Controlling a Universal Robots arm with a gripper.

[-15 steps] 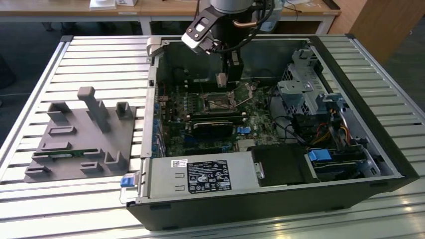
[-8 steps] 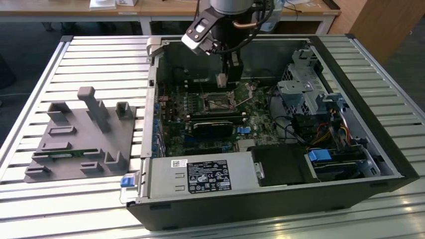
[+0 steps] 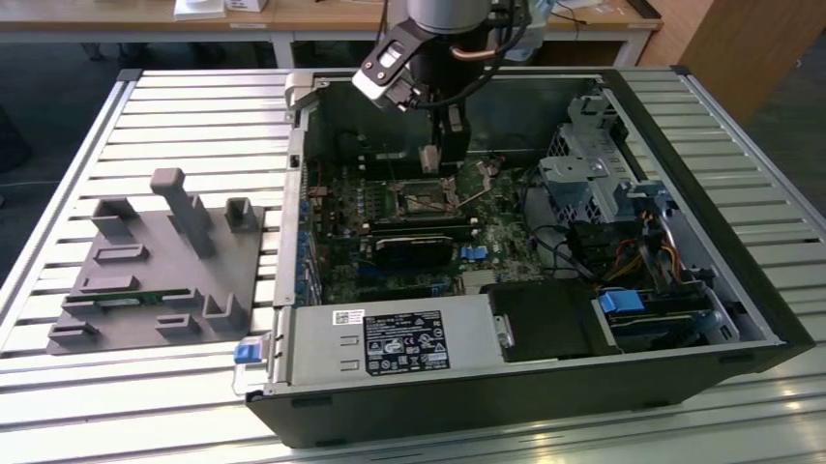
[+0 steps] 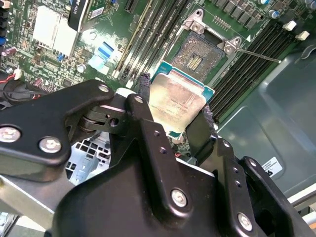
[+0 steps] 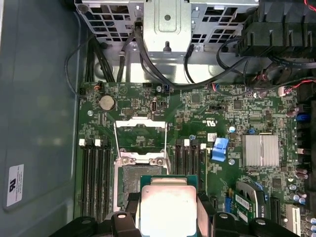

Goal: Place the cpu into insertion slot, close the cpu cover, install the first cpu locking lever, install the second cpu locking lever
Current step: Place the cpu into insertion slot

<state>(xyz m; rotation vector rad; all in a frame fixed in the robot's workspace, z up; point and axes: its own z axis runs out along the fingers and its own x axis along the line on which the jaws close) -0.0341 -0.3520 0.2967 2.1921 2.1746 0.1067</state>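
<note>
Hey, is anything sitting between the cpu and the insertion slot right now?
Nothing visible does. The gripper holds the cpu by its edges close to the insertion slot, whose dark centre lies bare. In the first wrist view the cpu cover is swung open, away from the slot.

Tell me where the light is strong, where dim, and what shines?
In the exterior view, the slatted table is brightly lit while the computer case holds shadow inside; in the first wrist view, the cpu glares pale on its metal face; in the second wrist view, the black gripper gripping it looks dark.
</note>
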